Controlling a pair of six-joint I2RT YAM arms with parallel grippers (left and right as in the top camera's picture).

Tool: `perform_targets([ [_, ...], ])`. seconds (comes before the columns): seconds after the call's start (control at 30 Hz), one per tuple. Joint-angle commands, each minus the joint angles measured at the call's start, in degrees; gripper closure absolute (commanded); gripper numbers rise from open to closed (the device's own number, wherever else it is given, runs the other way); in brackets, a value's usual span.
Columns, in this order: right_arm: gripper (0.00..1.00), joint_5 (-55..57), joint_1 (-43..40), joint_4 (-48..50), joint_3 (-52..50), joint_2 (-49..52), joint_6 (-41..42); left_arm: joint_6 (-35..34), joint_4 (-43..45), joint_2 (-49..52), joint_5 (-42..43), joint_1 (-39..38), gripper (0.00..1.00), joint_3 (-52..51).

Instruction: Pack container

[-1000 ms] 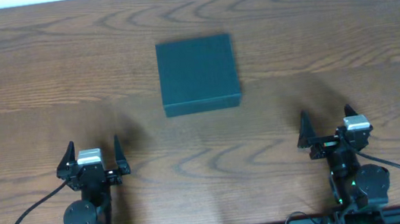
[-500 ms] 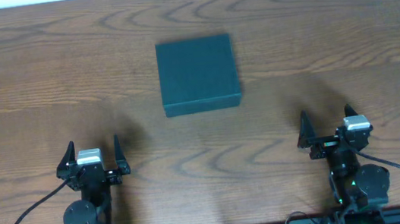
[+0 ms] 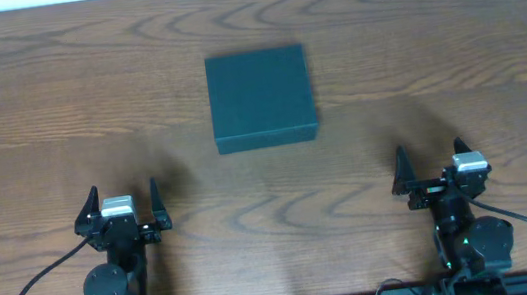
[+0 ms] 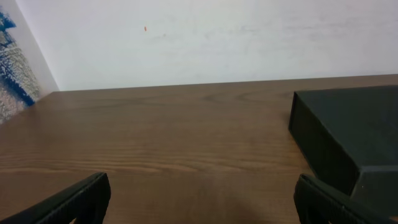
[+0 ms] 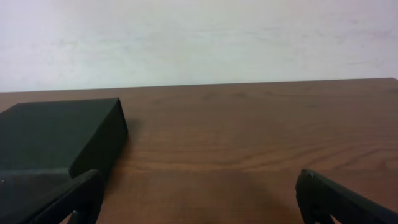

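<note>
Dark teal matte square container [image 3: 262,98] sits lid-closed on brown wood-grain table [image 3: 431,36]. Left gripper [image 3: 120,207] and right gripper [image 3: 433,169], well nearer than container, both spread wide, empty.

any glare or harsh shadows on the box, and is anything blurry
Overhead: even light, no glare on the matte container, only faint soft shadows on the table. Left wrist and right wrist: mildly soft, the dark fingers at the bottom edge most blurred.
</note>
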Motion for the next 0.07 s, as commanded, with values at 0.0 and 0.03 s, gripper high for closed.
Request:
perform_targets([
  [0.0, 0.01, 0.3, -0.3, -0.3, -0.1, -0.2, 0.5, -0.2, -3.4, -0.4, 0.9, -0.2, 0.05, -0.5],
  [0.03, 0.01, 0.3, -0.3, -0.3, -0.1, -0.2, 0.5, -0.2, -3.4, -0.4, 0.9, -0.2, 0.05, -0.5],
])
